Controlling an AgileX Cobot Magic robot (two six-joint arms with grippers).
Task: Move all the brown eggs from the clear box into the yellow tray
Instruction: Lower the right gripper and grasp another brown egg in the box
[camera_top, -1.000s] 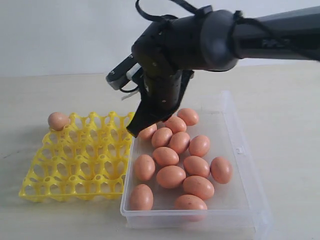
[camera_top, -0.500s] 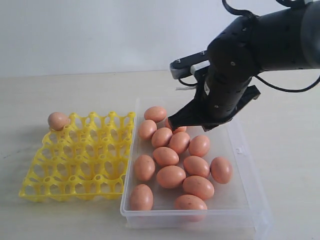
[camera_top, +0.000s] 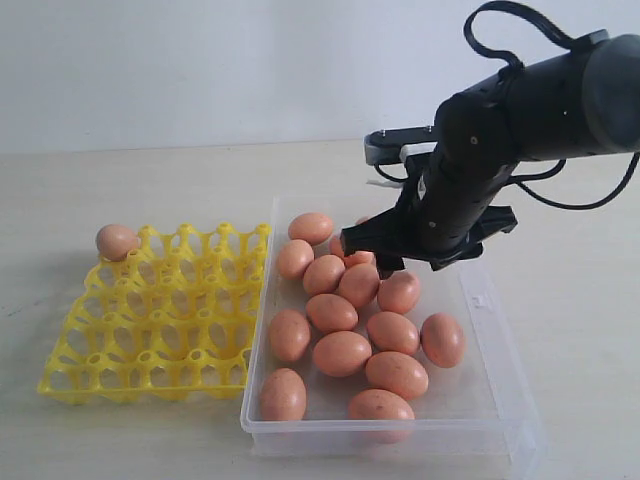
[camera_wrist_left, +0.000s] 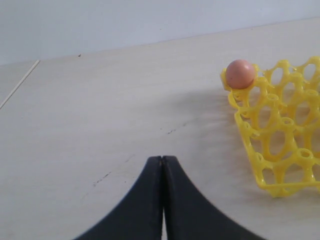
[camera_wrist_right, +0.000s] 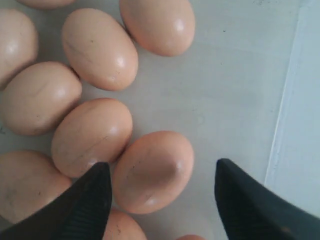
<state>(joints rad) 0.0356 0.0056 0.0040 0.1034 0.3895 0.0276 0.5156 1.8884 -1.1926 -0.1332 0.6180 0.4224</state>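
Hovering over the far end of the clear box (camera_top: 470, 395), the right claw (camera_wrist_right: 159, 172) is standing partly open. Its dark fingers (camera_wrist_right: 87, 200) are straddling one egg (camera_wrist_right: 152, 170), and no contact is showing. The left claw (camera_wrist_left: 162, 197) is sitting pressed shut and empty above bare bench (camera_wrist_left: 90, 125), just beside the yellow tray (camera_top: 150, 340), toward the bench's left edge.

The brown eggs (camera_top: 341, 352) are lying loose in the box, most of them touching neighbours, toward the near edge of the bench. A single egg (camera_top: 116, 241) is resting in the tray cup nearest the bench's far left corner. The other cups are showing empty.

Shells are presenting as smooth ovals, reddish-tan with a dull sheen, and some are carrying faint dark flecks. The box is showing as thin transparent plastic with low walls and a slick, flat floor. The tray is appearing as moulded yellow plastic, a grid of open cups with pointed posts between them.

Judging by appearance, each egg is going to handle as light, rigid, brittle and slippery, and inclined to roll on that floor. Closing gently across the egg's middle at its widest girth is looking soundest. A neighbouring egg is crowding one side of the straddled egg, so that finger is risking a nudge.
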